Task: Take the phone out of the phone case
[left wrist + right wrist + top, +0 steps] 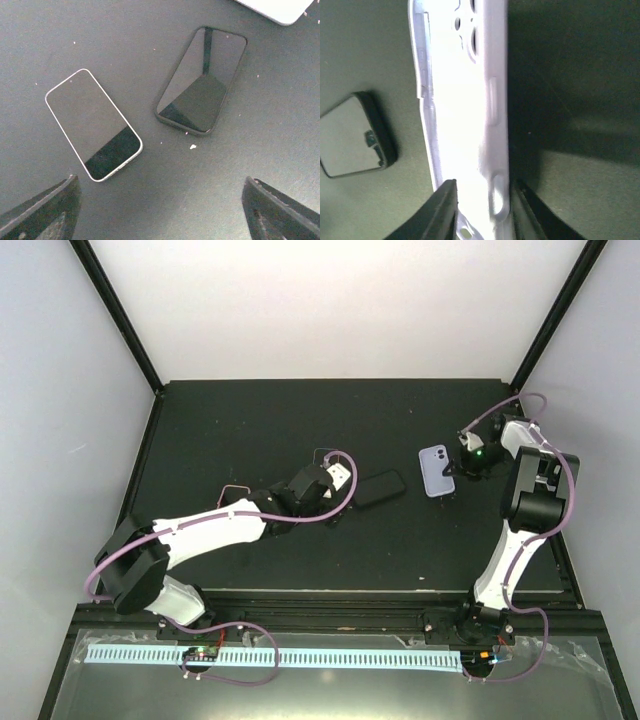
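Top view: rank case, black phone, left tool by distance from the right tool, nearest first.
1. Case: gripped in the right tool, at right.
2. Black phone: mid-table, left of the case.
3. Left tool: farthest, just left of that phone.

Pale lavender phone case (465, 100) clamped edge-on in the tool (482, 212), dark fingers (442, 210) touching both sides, camera cutouts toward the top. To its left, flat on the dark bench (580, 190), a dark-rimmed device (355, 135).
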Controlling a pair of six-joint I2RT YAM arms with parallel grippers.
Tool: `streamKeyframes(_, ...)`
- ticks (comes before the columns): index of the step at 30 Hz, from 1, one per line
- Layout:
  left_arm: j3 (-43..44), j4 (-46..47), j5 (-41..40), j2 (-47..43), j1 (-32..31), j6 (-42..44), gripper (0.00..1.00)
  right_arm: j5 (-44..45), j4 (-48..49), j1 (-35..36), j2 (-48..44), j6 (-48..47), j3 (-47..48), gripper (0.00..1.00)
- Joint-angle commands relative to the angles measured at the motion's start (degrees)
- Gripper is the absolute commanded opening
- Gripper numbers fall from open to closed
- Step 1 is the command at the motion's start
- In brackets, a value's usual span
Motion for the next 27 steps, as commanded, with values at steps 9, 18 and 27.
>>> streamKeyframes(9, 6.89, 9.51, 6.03, 10.55, 1.26, -0.63, 0.99, 3.00, 2.49, -0.48, -17.02, -1.37, -10.33, 0.42)
streamKeyframes(18, 19.11, 7.82, 14.05, 25.64, 6.12, -7.59, 0.99, -13.94, 0.48, 0.67, -42.16, -11.32, -22.86, 0.53)
streamKeyframes(27, 36.69, -2.38, 22.31, 42.39, 9.33, -5.83, 0.99, -21.47, 6.96, 0.58, -58.24, -13.50, -32.57, 0.63)
